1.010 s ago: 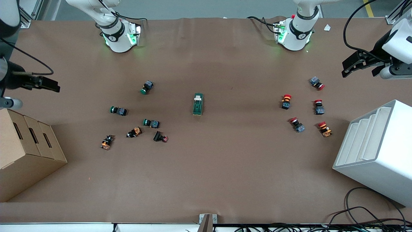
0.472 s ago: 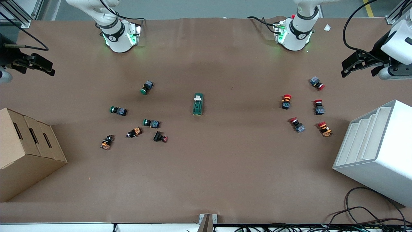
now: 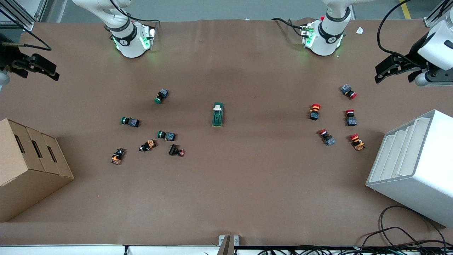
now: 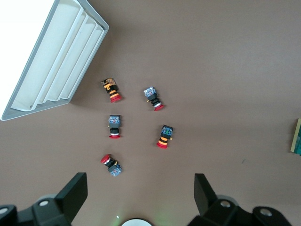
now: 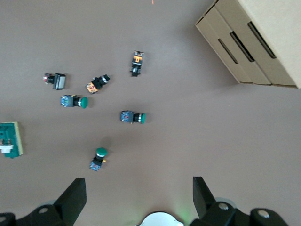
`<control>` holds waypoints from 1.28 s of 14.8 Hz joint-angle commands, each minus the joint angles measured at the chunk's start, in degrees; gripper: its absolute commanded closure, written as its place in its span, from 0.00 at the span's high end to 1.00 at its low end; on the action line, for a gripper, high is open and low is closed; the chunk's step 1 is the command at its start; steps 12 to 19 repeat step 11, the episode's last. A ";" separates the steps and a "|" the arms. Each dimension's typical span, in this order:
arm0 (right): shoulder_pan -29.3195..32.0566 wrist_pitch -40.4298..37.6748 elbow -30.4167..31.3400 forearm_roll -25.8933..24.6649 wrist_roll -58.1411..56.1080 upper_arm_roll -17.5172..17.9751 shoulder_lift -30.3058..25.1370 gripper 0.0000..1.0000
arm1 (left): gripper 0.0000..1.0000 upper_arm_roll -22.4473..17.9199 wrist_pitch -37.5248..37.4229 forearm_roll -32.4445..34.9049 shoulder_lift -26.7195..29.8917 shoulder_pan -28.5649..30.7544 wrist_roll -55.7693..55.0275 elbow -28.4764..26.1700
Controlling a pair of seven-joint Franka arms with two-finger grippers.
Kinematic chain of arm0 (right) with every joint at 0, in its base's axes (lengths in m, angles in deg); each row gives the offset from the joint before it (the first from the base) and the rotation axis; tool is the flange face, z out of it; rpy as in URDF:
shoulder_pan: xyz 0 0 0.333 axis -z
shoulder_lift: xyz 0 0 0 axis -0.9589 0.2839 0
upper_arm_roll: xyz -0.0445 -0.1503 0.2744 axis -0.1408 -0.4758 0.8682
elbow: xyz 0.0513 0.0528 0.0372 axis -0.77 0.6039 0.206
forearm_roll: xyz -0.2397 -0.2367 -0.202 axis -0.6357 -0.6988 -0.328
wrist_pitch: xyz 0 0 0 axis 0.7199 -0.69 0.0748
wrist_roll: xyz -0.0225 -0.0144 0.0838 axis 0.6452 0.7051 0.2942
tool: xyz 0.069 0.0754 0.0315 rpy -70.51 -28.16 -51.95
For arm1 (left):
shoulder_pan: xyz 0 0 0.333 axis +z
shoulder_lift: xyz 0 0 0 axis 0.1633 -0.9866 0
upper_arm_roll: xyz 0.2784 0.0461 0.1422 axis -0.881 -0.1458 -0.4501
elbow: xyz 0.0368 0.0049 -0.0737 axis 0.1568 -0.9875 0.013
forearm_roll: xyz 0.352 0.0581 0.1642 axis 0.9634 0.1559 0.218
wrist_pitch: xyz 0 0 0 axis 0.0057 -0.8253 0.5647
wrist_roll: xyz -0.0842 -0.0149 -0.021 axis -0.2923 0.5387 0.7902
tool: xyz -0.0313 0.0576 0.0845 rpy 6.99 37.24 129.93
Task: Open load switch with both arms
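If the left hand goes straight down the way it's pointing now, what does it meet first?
Probably bare table. The left hand, open, looks down on the red push buttons; the nearest one lies just off its line, though depth is unclear. The load switch lies well aside.

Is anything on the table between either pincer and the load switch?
Loosely, yes: green push buttons lie toward the right pincer, red ones toward the left pincer. Both hang open above; the load switch stands apart.

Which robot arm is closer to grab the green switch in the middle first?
Neither clearly. The load switch lies mid-table, untouched. The left claw and right claw both hang open, high over opposite table ends, about equally far. The job needs both arms anyway.
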 commanded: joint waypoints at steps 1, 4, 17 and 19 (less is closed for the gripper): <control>0.91 0.79 1.59 2.41 -3.44 -1.50 -1.62 1.00 | 1.00 0.58 -0.94 0.79 0.91 0.52 0.61 0.33; 0.83 0.27 1.33 2.33 -7.42 -2.74 -1.70 1.00 | 1.00 0.49 -0.94 0.70 0.73 0.61 0.78 0.33; 0.56 -0.97 0.97 -0.48 -8.73 -1.95 -3.46 1.00 | 1.00 0.31 -1.64 0.35 0.91 0.70 0.96 0.33; 0.56 -0.97 0.97 -0.48 -8.73 -1.95 -3.46 1.00 | 1.00 0.31 -1.64 0.35 0.91 0.70 0.96 0.33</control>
